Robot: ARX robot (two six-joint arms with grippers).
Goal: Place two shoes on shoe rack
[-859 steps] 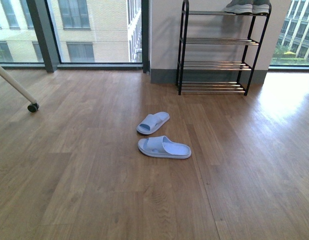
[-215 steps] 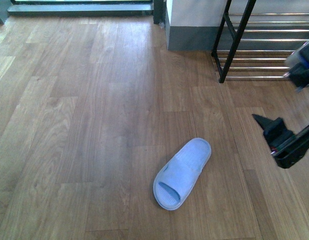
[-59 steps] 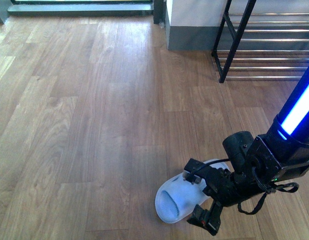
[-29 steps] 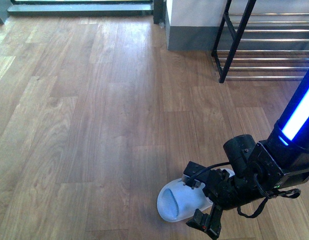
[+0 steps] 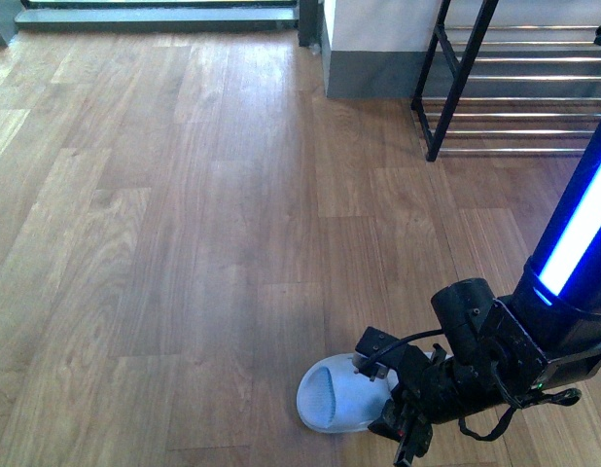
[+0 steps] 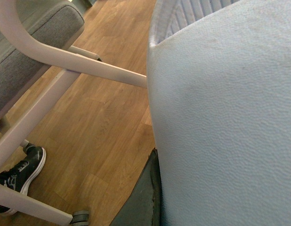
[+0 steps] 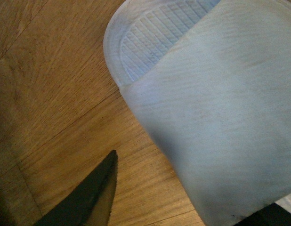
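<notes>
In the front view the right gripper (image 5: 391, 397) is low over a light-blue slide slipper (image 5: 328, 397) that lies on the plank floor (image 5: 184, 253), well short of the shoe rack (image 5: 458, 88) at the far right. The right wrist view adds what that angle hides: a dark finger (image 7: 91, 200) stands clear of the strap with bare floor between, so the jaws are spread and grip nothing. The left wrist view alone shows a second slipper (image 6: 221, 122), held up close in the left gripper (image 6: 146, 200), far above a pale chair frame (image 6: 65, 56) and a black sneaker (image 6: 18, 172).
</notes>
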